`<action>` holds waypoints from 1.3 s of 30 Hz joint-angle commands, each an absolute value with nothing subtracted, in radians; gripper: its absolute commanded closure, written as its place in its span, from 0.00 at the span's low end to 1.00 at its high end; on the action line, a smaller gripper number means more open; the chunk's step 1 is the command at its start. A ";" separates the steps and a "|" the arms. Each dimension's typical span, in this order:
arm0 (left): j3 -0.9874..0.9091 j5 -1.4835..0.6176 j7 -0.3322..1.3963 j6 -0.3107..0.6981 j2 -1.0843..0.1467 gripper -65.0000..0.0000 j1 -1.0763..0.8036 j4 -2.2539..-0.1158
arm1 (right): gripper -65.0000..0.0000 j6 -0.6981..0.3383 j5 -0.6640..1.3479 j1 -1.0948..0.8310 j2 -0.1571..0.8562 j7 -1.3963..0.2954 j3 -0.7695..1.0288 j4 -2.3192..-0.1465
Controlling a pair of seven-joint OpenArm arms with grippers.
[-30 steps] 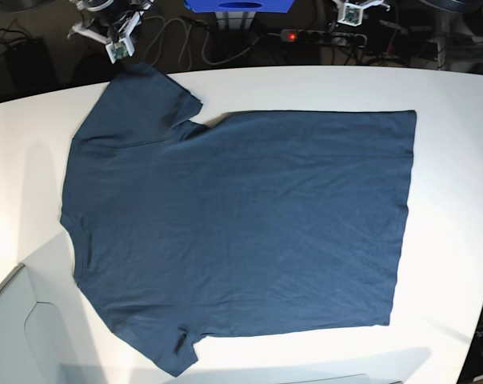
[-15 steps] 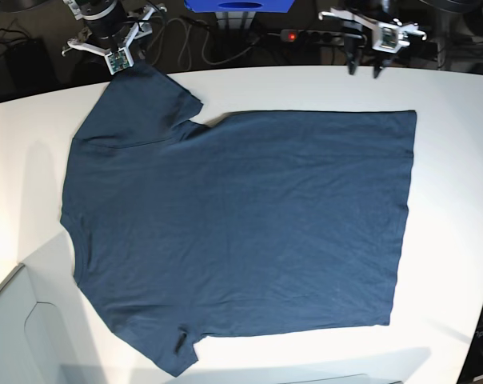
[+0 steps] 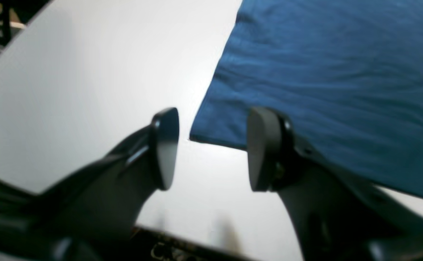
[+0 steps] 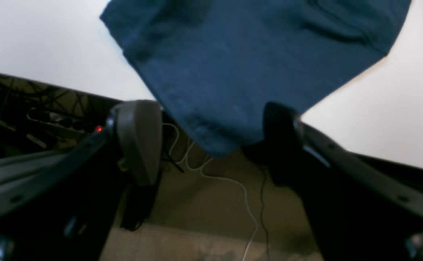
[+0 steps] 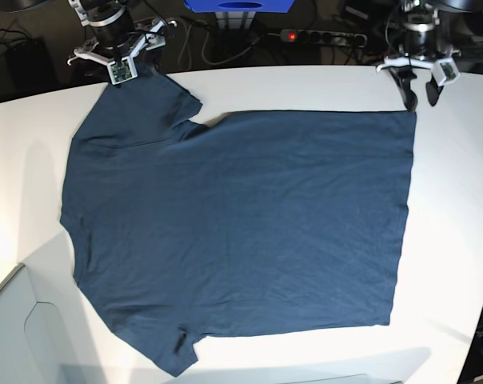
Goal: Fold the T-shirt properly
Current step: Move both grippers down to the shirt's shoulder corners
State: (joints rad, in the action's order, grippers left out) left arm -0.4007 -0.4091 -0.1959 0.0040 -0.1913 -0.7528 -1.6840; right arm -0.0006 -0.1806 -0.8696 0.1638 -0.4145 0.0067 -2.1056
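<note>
Base view: the T-shirt [image 5: 241,232] lies flat on the table [image 5: 305,84]; left gripper [image 5: 419,94] and right gripper [image 5: 123,56] both gape, holding nothing.

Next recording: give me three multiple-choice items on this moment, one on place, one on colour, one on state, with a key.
1. Which part of the T-shirt lies between the open tips of the left pincer in its wrist view?
A. a hem corner
B. the neckline
C. a sleeve cuff

2. What colour is the shirt?
A. red
B. dark navy blue
C. white

3. How does the shirt lie on the table?
A. rolled up
B. folded in half
C. spread flat, unfolded

Key: 1 A, the hem corner shows between the fingers; 2 B, navy in every view; 3 C, the base view shows body and both sleeves laid out, one sleeve tip just past the far table edge by the right pincer.
</note>
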 commanded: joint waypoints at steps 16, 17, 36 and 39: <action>-0.400 -0.414 -0.226 0.002 -0.199 0.54 -0.558 -1.429 | 0.35 -0.010 -0.180 -0.868 0.168 -0.397 0.013 -2.118; -0.390 -0.414 -0.226 0.002 -0.199 0.54 -0.552 -1.417 | 0.35 -0.010 -0.180 -0.868 0.168 -0.397 0.013 -2.118; -0.369 -0.414 -0.226 0.002 -0.189 1.00 -0.533 -1.388 | 0.35 -0.010 -0.180 -0.852 0.166 -0.392 0.015 -2.120; -0.371 -0.414 -0.226 0.002 -0.189 1.00 -0.533 -1.388 | 0.35 -0.010 -0.180 -0.851 0.165 -0.390 0.015 -2.120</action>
